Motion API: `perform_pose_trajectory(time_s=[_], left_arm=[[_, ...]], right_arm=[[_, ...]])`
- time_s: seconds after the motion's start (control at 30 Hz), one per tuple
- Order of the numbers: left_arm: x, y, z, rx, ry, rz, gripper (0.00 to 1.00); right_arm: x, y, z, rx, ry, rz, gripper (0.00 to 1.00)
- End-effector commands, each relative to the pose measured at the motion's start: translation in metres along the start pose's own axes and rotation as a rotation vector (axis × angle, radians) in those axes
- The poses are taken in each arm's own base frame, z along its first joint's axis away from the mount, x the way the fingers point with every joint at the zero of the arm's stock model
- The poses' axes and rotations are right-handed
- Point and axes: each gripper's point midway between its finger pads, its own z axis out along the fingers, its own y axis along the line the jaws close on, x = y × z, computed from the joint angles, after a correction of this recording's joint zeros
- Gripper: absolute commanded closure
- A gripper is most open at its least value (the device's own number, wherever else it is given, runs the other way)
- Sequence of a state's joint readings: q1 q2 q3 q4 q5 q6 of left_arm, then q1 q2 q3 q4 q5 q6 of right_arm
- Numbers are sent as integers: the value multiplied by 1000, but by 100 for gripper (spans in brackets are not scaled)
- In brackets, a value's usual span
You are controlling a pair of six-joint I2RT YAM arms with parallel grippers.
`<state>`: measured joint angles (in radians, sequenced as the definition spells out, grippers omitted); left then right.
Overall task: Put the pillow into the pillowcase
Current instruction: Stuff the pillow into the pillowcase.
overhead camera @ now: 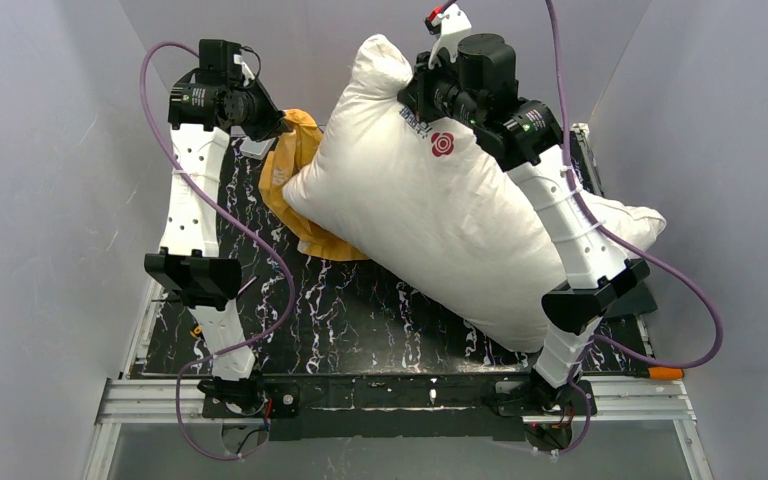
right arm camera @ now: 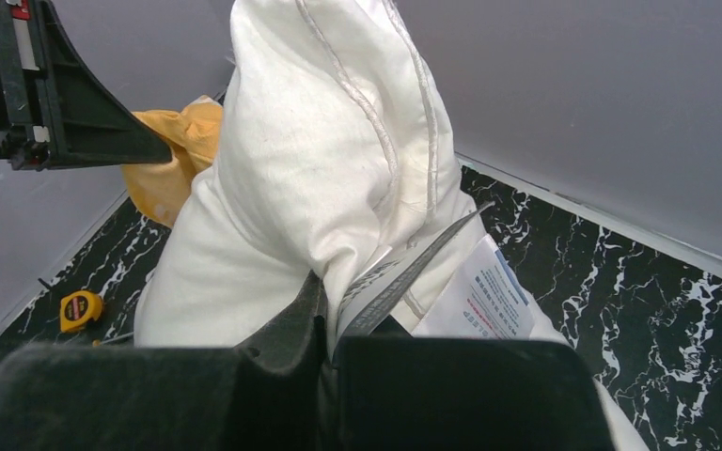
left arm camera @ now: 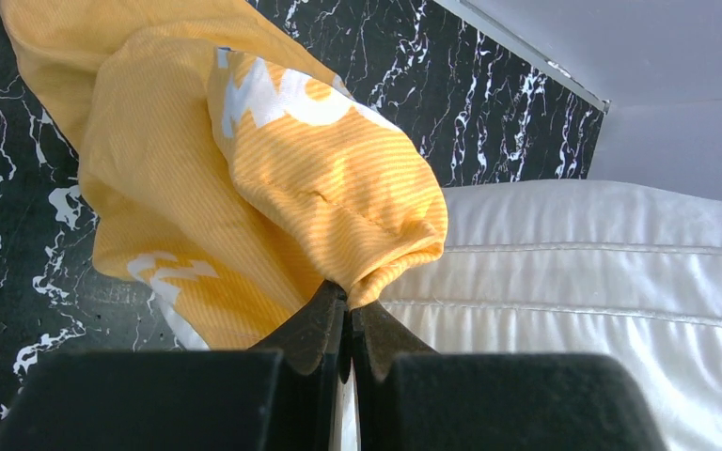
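Note:
The big white pillow lies tilted across the black marbled mat, its far corner raised. My right gripper is shut on the pillow's edge near its care label; in the top view the gripper holds the far edge aloft. The pillowcase shows only its orange-yellow side, bunched at the pillow's left end. My left gripper is shut on a fold of the pillowcase, right beside the pillow; in the top view it is at the far left. No blue side shows.
Grey walls close in the mat on the left, right and back. A small yellow tape measure lies on the mat near the left wall. The right arm's wrist hangs close to the pillow's raised corner.

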<state>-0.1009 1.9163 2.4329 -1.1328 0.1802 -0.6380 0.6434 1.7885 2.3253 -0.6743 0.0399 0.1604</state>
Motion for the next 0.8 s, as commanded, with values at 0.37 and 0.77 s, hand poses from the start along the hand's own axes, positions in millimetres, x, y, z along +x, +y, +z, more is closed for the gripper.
perform_pose_trajectory(time_s=[0.37, 0.77], left_arm=[[-20, -9, -40, 46, -119, 50, 100], [-24, -50, -56, 238, -113, -17, 100]], right_arm=[[-131, -15, -93, 136, -428, -104, 99], [-107, 23, -66, -66, -373, -16, 99]])
